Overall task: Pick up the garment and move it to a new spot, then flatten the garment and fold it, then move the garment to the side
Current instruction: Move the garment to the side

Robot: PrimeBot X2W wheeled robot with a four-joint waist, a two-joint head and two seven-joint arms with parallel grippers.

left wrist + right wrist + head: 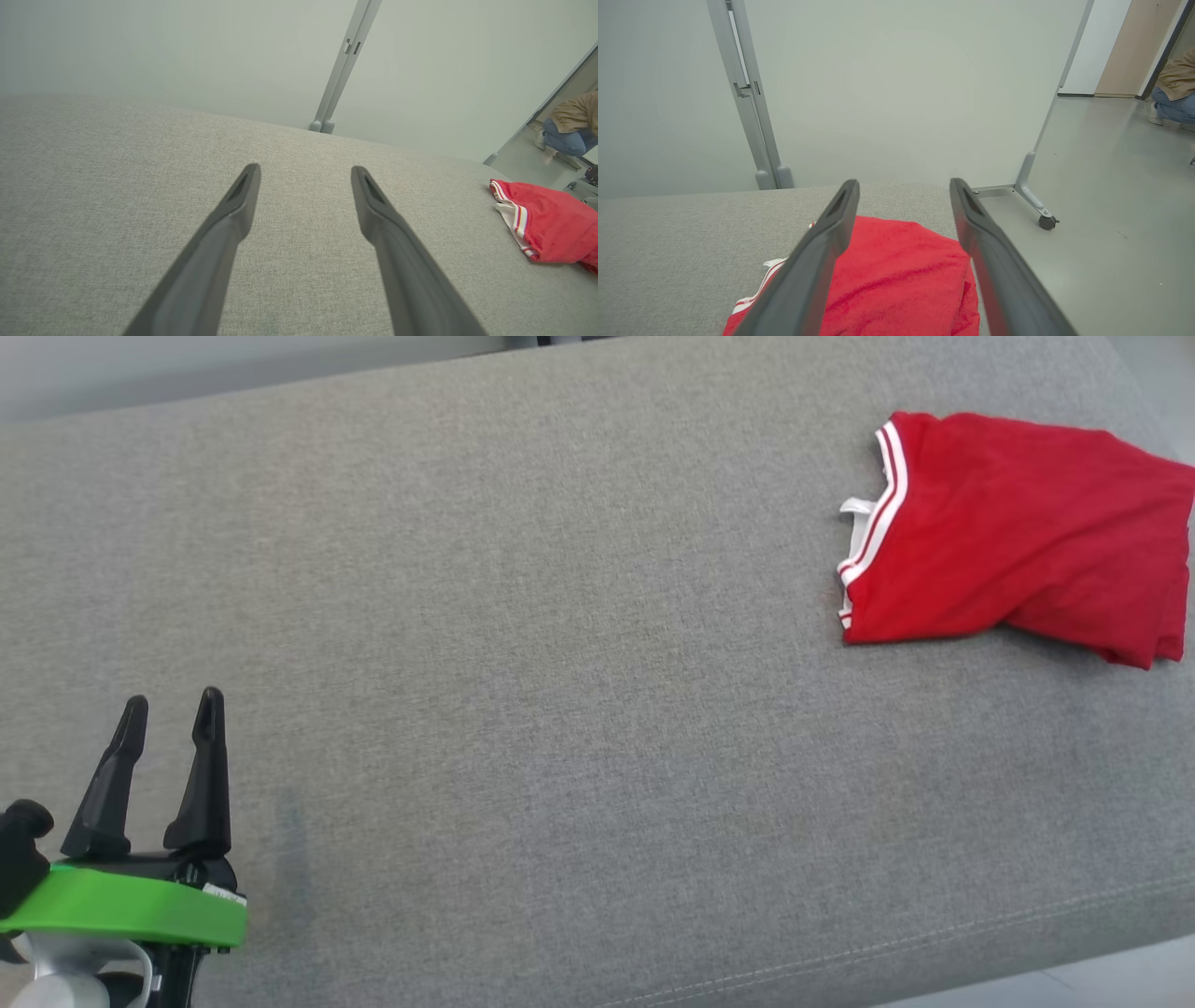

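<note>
A red garment (1018, 532) with white-striped trim lies folded in a loose bundle at the far right end of a grey upholstered surface (560, 709), its striped edge facing the middle of the surface. In the right wrist view, the garment (896, 280) sits ahead of the right gripper (903, 184), whose two dark fingers are spread wide with the red cloth showing between them. They do not touch the fabric.

The left gripper (173, 702) is at the lower left of the head view, well apart from the garment, with a bright green band (121, 905) around its wrist. Its fingers are parted too – the left wrist view shows the left gripper (306, 171) over bare grey fabric, the garment (546, 224) off to its right.

Beyond the surface stands a pale partition (887, 84) on a wheeled foot (1048, 221). A person (572, 126) crouches on the floor past it.
</note>
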